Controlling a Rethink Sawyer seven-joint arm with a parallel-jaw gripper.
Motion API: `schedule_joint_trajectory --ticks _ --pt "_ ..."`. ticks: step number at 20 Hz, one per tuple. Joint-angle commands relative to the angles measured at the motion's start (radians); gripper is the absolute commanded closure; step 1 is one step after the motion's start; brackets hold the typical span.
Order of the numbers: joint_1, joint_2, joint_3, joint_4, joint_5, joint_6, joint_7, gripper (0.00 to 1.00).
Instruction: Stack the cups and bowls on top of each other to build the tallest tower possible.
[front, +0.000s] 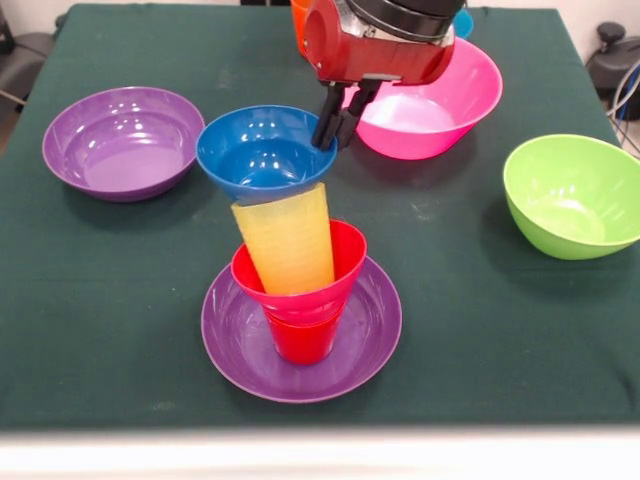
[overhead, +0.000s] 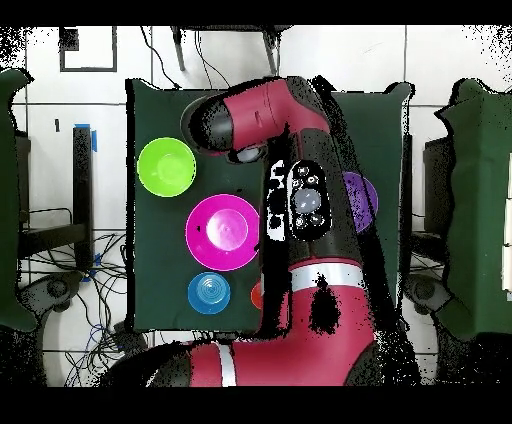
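Note:
The tower stands on a wide purple bowl (front: 365, 335): an upright red cup (front: 300, 342), a small crimson bowl (front: 345, 262), an upright yellow cup (front: 287, 245) leaning left, and a dark blue bowl (front: 258, 152) tilted on top. My gripper (front: 336, 124) comes down from above and is shut on the blue bowl's right rim. In the overhead view my arm (overhead: 300, 200) hides the tower and the gripper.
A second purple bowl (front: 122, 140) sits at the left and shows in the overhead view (overhead: 364, 198). The pink bowl (front: 440, 105) (overhead: 223, 232) is behind the gripper, the lime green bowl (front: 575, 195) (overhead: 167, 165) at the right. The orange cup (front: 299, 20) and light blue bowl (front: 463, 22) (overhead: 208, 292) are at the far edge.

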Motion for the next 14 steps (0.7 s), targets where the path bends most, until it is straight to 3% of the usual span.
schedule_joint_trajectory --ticks 1,11,14 --pt "0.041 0.023 0.017 -0.001 0.018 0.094 -0.010 1.00" --pt "0.031 0.017 0.030 -0.028 0.035 0.103 -0.047 1.00" --pt "0.026 0.026 0.048 -0.078 0.046 0.128 -0.077 1.00"
